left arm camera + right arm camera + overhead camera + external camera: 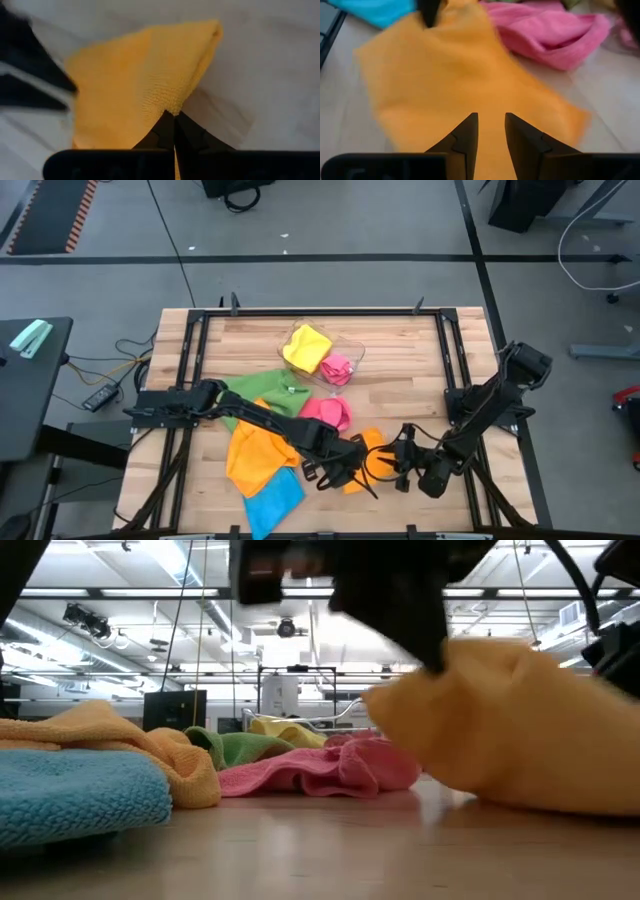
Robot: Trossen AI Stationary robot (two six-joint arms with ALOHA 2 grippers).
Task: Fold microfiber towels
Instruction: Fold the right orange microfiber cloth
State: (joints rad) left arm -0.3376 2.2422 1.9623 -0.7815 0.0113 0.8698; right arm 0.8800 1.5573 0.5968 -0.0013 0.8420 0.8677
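The left pincer (174, 120) pinches a corner of the fuzzy orange towel (135, 85); the right pincer (491, 131), slightly spread, hovers over it near the tabletop's (400, 350) front edge.

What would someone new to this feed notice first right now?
Both arms meet low over one orange towel near the table's front edge: the left tool is shut on the towel's corner, while the right tool hovers over the cloth with its fingers slightly apart. Behind and to the left lies a bright scatter: a pink towel, a green towel, a blue towel, and a clear plastic tray holding a yellow towel.
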